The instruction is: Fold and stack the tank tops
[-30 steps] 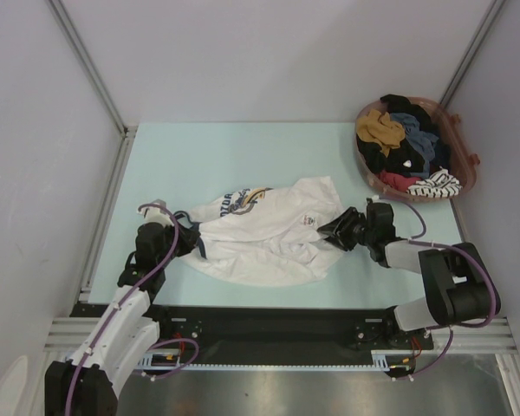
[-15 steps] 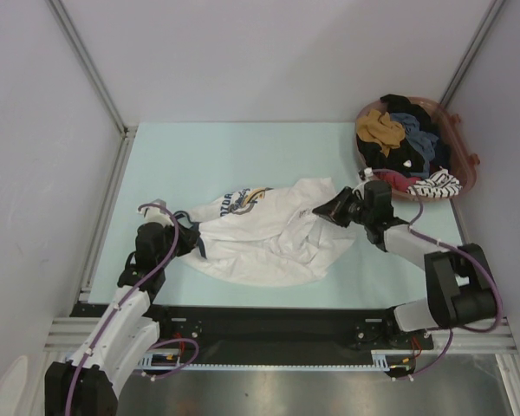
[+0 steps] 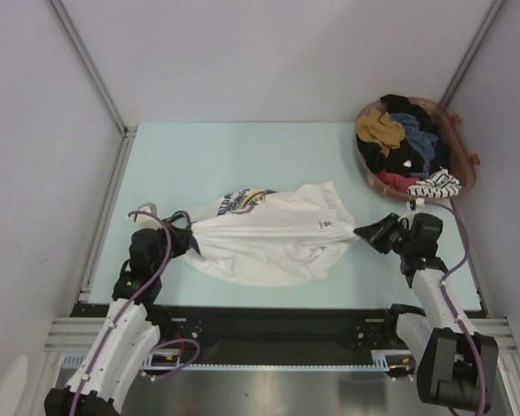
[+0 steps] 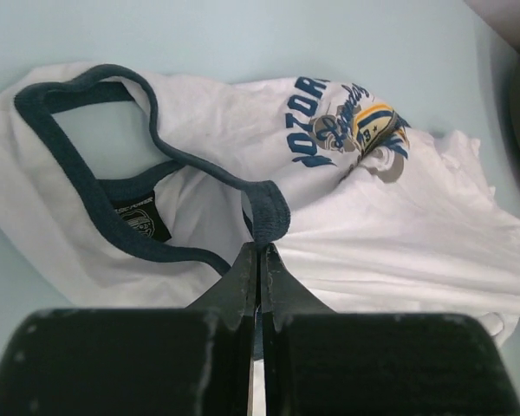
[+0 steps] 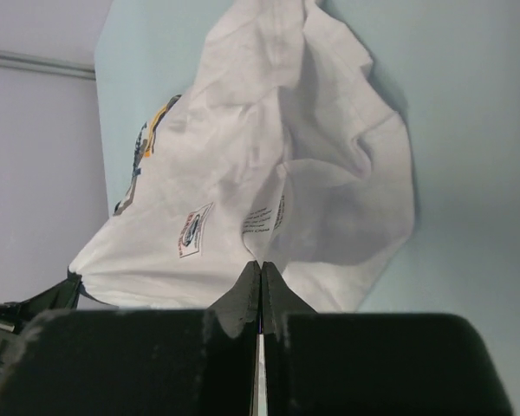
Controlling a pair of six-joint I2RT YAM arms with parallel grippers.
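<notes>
White top lay in the middle of the bench, low in the top view, crumpled and not folded yet. Left fingers were shut tight on its navy trim, at a strap. Right fingers were shut too, at the right edge of the top. They seemed to nip the hem there, though the wrist view did not show the pinch plainly. A crease ran across the cloth from one side to the other, so it looked a bit tight between them.

The top looked soft, thin and light. It would flop and wrinkle, not stay stiff, and it could slide easily on the smooth bench. It would not break. I think the best places to hold it were the edges: the thick trim at the straps and the hem corners. The trim was firmer to pinch, and a hold in the middle would only bunch the cloth up.

Basket at the upper right held a heap of clothes. A grey-blue piece in it may have been the other top.
</notes>
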